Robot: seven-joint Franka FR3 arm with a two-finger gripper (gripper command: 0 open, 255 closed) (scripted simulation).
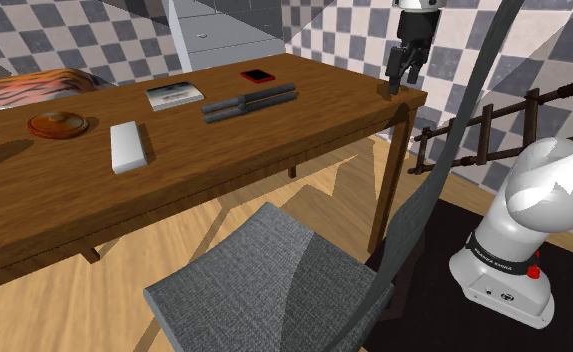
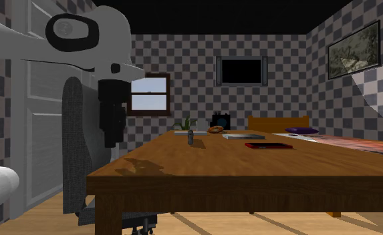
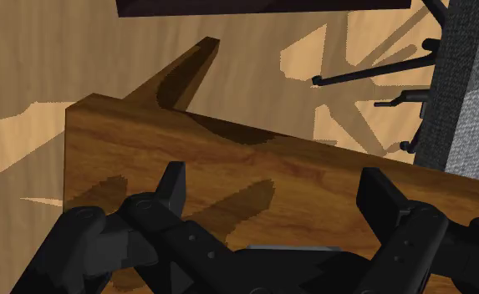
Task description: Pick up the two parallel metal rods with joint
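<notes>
— Big wooden table (image 1: 224, 165), with the arm up over its corner at the shoulder view's right. Just the approach, I'd say?
— Yes, nothing grasped. The two rods (image 1: 249, 102) lie flat about midway across the table, well apart from the gripper (image 1: 399, 85).
— Fingers?
— Spread wide, empty. Next it must cross the table, line up across the rods and descend.

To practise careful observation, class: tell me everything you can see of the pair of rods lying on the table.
The rods are two dark grey, metal-looking bars lying flat, parallel and side by side on the brown wooden table. They sit between a pale book and a red phone, close to both. They rest on the tabletop, and nothing grips them.
</notes>
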